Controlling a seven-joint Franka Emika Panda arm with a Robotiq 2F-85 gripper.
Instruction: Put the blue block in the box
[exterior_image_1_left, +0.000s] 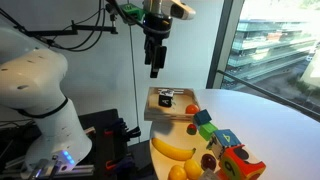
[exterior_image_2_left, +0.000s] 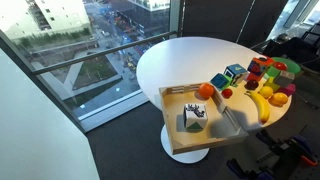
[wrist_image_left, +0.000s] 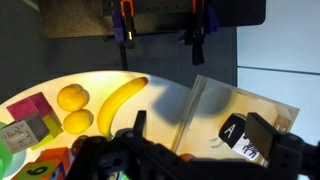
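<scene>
The blue block (exterior_image_1_left: 208, 131) sits on the white round table beside the green cube (exterior_image_1_left: 203, 117), and it also shows in an exterior view (exterior_image_2_left: 235, 72). The box (exterior_image_1_left: 153, 108), a shallow tray with a wooden rim, lies at the table edge and holds a black-and-white lettered cube (exterior_image_2_left: 195, 116). My gripper (exterior_image_1_left: 155, 58) hangs high above the box, open and empty. In the wrist view the box (wrist_image_left: 215, 100) and the lettered cube (wrist_image_left: 238, 132) lie to the right, partly behind the gripper's right finger. The blue block is out of the wrist view.
A banana (exterior_image_1_left: 172, 150), two yellow fruits (wrist_image_left: 72, 97), small red fruits (exterior_image_1_left: 192, 127) and multicoloured toy blocks (exterior_image_1_left: 238, 160) crowd one side of the table (exterior_image_2_left: 190, 55). A glass wall and window stand beyond the table.
</scene>
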